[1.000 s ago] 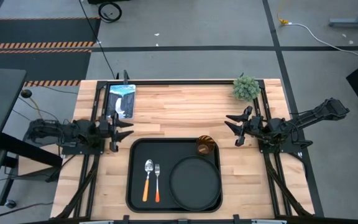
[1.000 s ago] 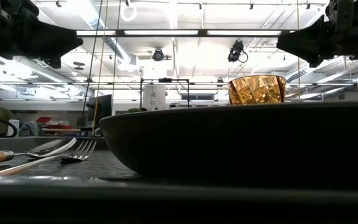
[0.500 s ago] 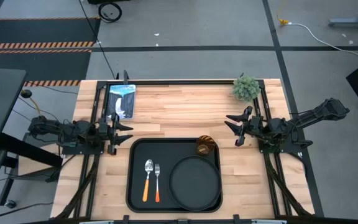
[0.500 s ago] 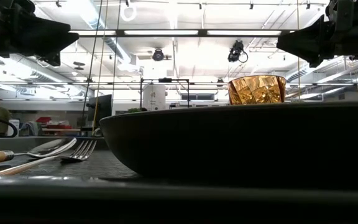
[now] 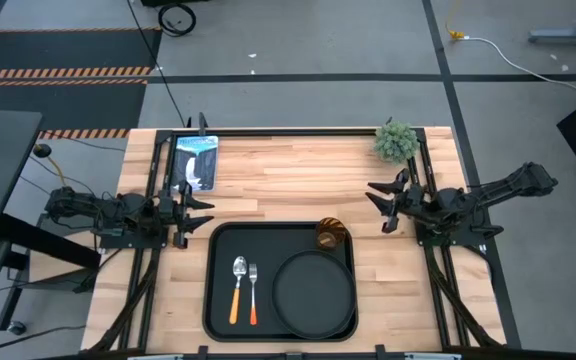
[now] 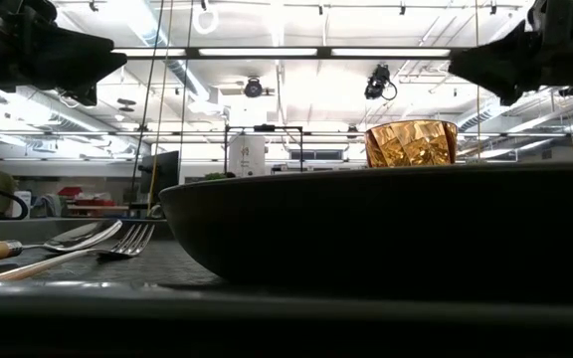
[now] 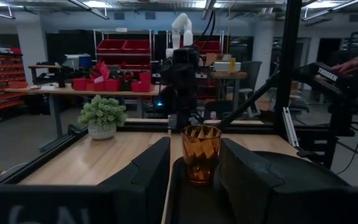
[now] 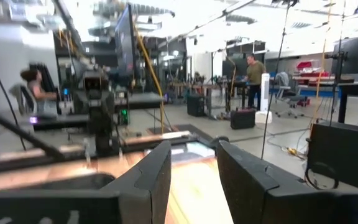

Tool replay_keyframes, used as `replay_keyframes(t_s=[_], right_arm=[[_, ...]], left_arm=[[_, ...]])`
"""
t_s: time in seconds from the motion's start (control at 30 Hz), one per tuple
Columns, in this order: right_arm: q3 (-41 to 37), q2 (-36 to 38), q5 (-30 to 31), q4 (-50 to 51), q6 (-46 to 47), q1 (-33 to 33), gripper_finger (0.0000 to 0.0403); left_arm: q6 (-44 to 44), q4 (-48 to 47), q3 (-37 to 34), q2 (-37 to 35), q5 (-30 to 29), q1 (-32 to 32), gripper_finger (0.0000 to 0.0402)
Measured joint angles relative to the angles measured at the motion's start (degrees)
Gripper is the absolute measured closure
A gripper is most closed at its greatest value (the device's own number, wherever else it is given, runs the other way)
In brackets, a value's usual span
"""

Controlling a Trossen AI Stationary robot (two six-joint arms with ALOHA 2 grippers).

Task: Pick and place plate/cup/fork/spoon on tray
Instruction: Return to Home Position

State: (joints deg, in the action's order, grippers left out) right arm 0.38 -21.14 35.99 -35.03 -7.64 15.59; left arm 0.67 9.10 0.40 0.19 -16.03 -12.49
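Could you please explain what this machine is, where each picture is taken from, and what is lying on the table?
These are two robot arms at a wooden table. One camera looks straight down, one sits at table height, and one rides on each wrist. The left pincer and right pincer both wait open at the table's sides, holding nothing. On the black tray lie the round plate, the amber cup, the spoon and the fork. A small potted plant and a printed card sit near the far edge.

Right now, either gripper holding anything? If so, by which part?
Nothing held. Left gripper and right gripper are both open and empty, off the tray.
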Motion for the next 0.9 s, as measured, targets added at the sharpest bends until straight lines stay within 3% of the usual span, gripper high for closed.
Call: replay_keyframes(t_s=[0.3,0.63,0.9], right_arm=[[0.0,7.25,0.0,3.29,0.0,0.0,0.0266],[-0.02,13.13,-0.05,30.73,-0.04,0.0,0.0266],[-0.02,14.8,-0.17,30.58,0.13,0.0,0.0266]], left_arm=[[0.0,0.15,-0.02,-0.15,0.02,-2.78,0.0253],[0.02,0.09,-0.02,-0.13,0.04,-5.15,0.0253],[0.0,0.02,-0.02,-0.13,0.03,-4.99,0.0253]])
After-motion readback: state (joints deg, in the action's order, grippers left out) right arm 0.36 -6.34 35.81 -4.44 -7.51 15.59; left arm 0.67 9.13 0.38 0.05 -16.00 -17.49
